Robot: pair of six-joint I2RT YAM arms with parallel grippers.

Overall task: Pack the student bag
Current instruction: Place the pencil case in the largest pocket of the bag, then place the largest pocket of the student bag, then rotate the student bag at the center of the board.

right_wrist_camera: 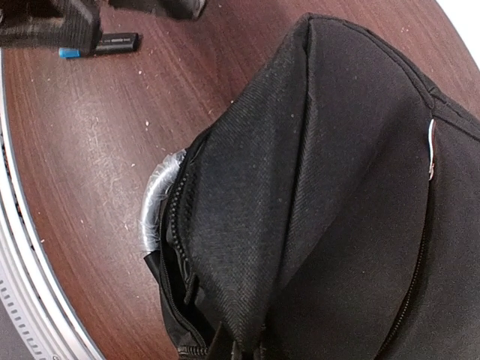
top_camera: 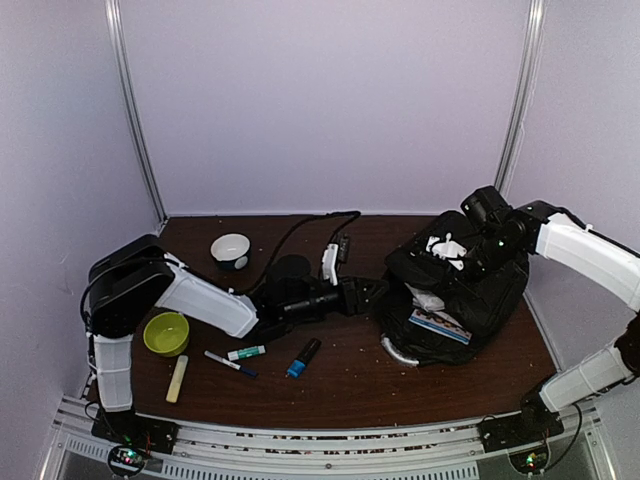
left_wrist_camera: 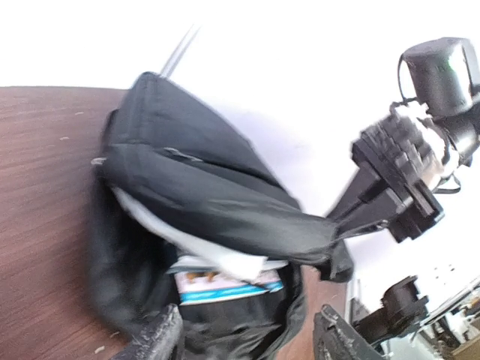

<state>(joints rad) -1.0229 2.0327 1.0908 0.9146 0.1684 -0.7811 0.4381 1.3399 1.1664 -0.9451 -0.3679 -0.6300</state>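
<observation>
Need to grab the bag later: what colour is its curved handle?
Silvery grey handle, on the black bag; clearest in the right wrist view.

Student bag (top_camera: pixel 480 295) on the table (top_camera: pixel 350 385) at right, book (top_camera: pixel 440 325) inside; marker (top_camera: pixel 303 357) to its left.

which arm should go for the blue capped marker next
Left. The left gripper is open and empty beside the student bag, and the blue-capped marker lies on that arm's side. The right gripper is shut on the bag's top, holding it open.
</observation>
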